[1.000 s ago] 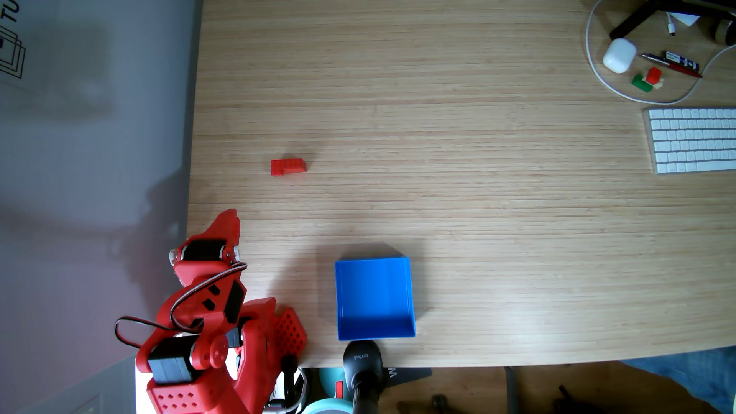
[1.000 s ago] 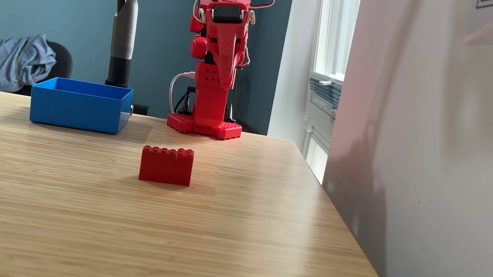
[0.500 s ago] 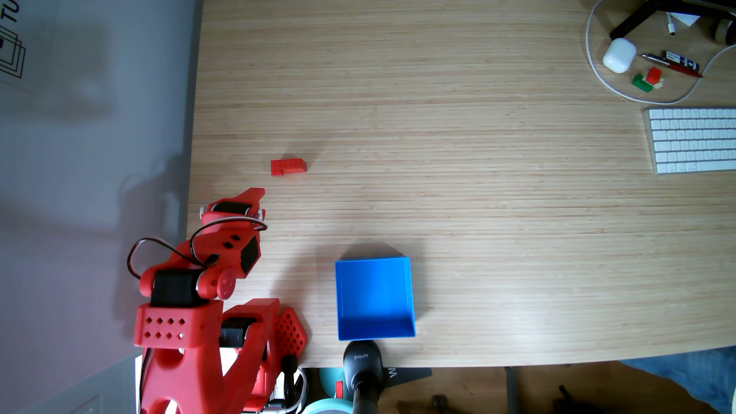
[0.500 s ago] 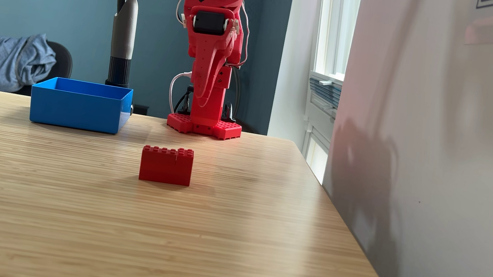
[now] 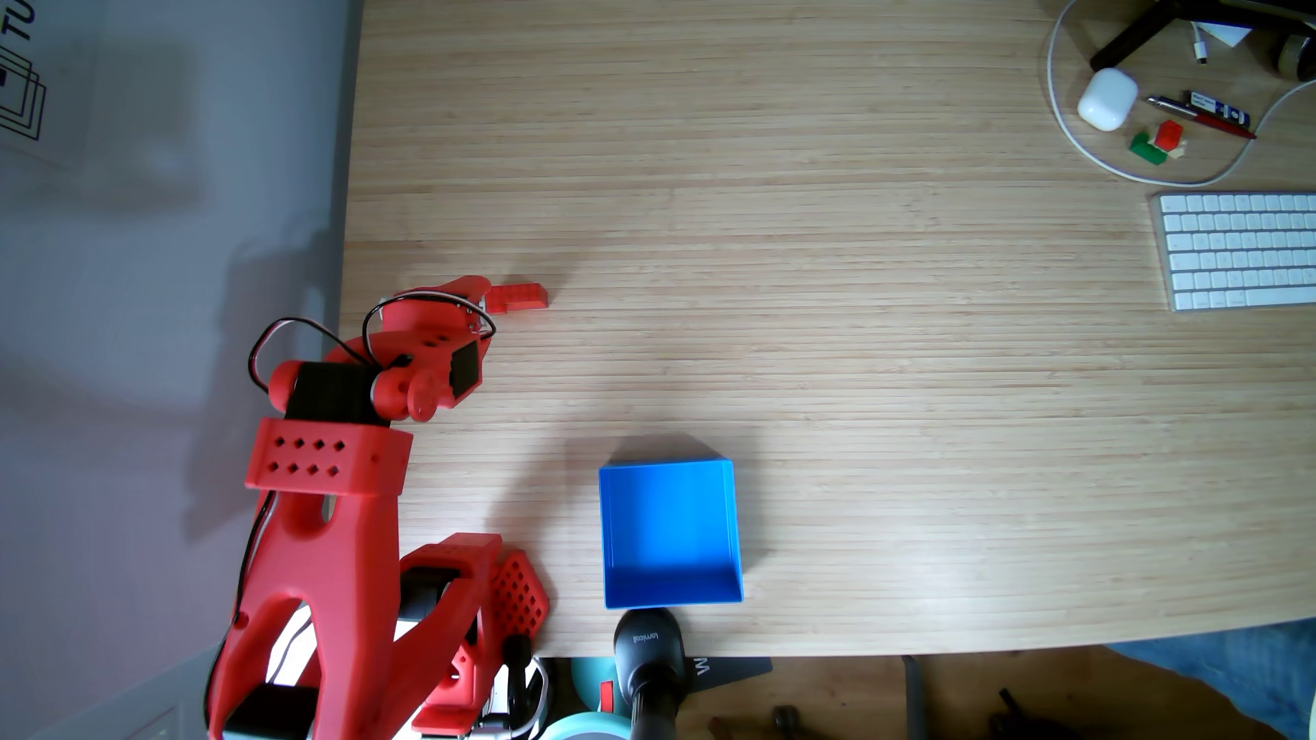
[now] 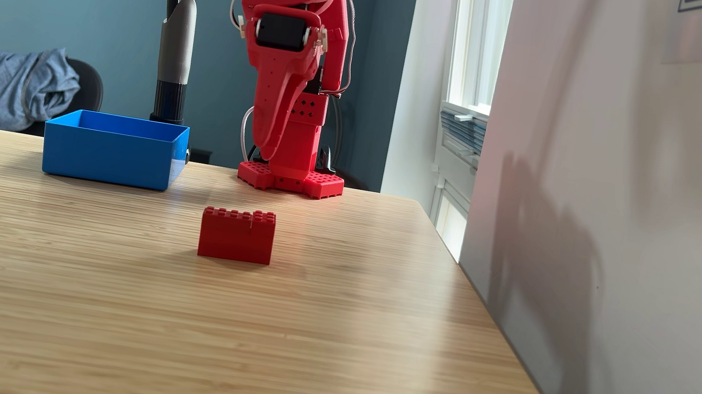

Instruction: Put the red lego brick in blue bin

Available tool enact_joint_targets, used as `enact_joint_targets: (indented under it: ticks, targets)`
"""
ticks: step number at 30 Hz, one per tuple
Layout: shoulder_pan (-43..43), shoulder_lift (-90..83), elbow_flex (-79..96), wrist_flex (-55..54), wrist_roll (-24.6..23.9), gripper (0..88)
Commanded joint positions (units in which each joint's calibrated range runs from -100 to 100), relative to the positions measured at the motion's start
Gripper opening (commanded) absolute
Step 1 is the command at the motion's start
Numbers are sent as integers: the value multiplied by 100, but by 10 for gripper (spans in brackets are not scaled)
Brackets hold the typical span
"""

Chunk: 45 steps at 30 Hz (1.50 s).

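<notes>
The red lego brick [image 5: 525, 296] [image 6: 236, 236] stands on the wooden table, studs up, with a stepped outline. The blue bin [image 5: 669, 534] [image 6: 109, 154] sits open and with nothing in it near the arm's base. My gripper [image 5: 484, 286] [image 6: 266, 153] points downward with its fingers partly open and nothing between them. In the fixed view from above, its tip covers the brick's left end. The low fixed view shows the tip hanging well above the table, behind the brick and not touching it.
A wall [image 5: 142, 284] runs close along the table edge beside the arm. A black camera pole [image 6: 174, 56] stands behind the bin. Far across the table lie a keyboard [image 5: 1239, 249], a white case [image 5: 1107, 98], pens, and a small red-and-green piece [image 5: 1157, 142].
The arm has unfolded and reached out from its base toward the brick, bringing the gripper tip to the brick's left end. Brick and bin have not moved.
</notes>
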Motion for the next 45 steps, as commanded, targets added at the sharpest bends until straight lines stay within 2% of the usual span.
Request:
enact_joint_targets:
  ticks: [1, 17, 26, 31, 38, 45]
  targets:
    - [3, 440, -783, -77, 54, 203]
    - [3, 2843, -2970, 548, 186, 198]
    - [-48, 3489, -3188, 556, 195, 177]
    - [-48, 3630, -3306, 548, 176, 129]
    - [-55, 3646, -3379, 540, 29, 5]
    - [-33, 3588, -3515, 735, -88, 1]
